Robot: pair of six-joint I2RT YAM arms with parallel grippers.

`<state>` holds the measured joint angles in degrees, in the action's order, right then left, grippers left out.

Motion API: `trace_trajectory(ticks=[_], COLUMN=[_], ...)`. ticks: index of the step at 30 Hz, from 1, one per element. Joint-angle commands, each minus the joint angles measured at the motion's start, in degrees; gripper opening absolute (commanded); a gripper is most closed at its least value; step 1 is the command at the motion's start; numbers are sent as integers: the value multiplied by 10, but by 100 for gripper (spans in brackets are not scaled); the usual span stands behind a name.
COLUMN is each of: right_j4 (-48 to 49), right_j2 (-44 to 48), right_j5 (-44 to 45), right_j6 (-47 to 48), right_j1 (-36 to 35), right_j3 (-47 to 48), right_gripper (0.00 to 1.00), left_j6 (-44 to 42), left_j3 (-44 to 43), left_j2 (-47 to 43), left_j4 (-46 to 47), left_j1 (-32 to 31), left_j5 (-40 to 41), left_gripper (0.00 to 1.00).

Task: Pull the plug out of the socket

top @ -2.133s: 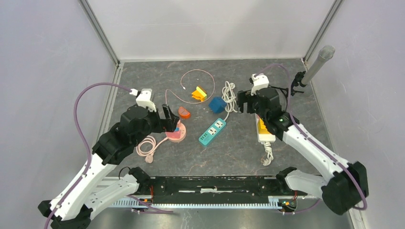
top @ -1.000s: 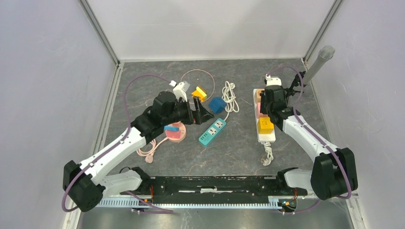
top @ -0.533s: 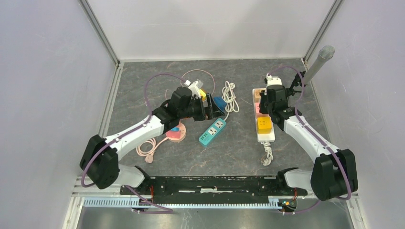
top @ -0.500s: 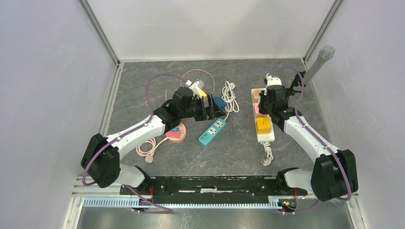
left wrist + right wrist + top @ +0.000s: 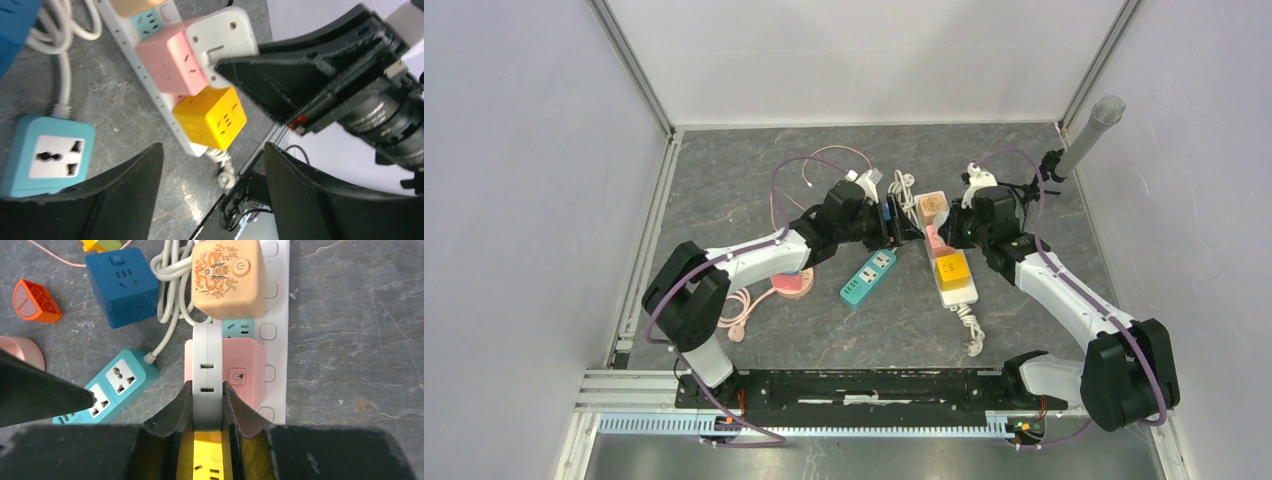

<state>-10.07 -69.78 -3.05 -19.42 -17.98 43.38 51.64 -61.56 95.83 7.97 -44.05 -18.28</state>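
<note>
The grey surface [image 5: 724, 170] carries a scatter of adapters, and both arms reach toward its middle. The white power strip [image 5: 961, 291] lies slanted there, loaded with cubes. A beige cube [image 5: 227, 275] sits at the far end, a pink cube socket [image 5: 245, 365] in the middle, and a yellow cube [image 5: 212, 117] nearest the cord.

The white plug [image 5: 206, 365] sits against the pink one. The right end effector [image 5: 206, 387] pinches it across its flat sides (likely the firmest purchase for a straight pull). The plug looks seated, so the pull is not yet done.

The left end effector [image 5: 212, 150] hangs spread wide just beside the strip, holding nothing. I judge it is there to hold the pink cube steady while the plug is pulled. A teal extension block [image 5: 117, 382] and a blue cube [image 5: 122, 285] lie off to the side.

No brand can be read. There are only power symbols on the beige and blue cubes, and a dragon-like ornament on the beige.
</note>
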Motion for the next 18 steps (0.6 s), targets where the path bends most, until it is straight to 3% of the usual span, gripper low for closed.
trace_trajectory(ticks=[1,3,10,15,18], right_j4=[45,47,52,62,62], right_j2=[3,1,-16,-21,-23], right_j5=[-19,1,27,27,39], right_j6=[-19,-6,34,34,37], right_j1=[-23,-23,-23,-23,-24], right_j3=[0,2,7,3,6], right_gripper=[0,0,0,0,0], left_j6=[52,70,75,60,60], left_j3=[-22,-16,-72,-83,-95], left_j2=[21,30,101,121,145], left_j4=[79,115,105,65,58], left_j1=[-11,-13,-24,-39,-40], left_j5=[22,37,44,102,96], left_gripper=[72,67,49,44,42])
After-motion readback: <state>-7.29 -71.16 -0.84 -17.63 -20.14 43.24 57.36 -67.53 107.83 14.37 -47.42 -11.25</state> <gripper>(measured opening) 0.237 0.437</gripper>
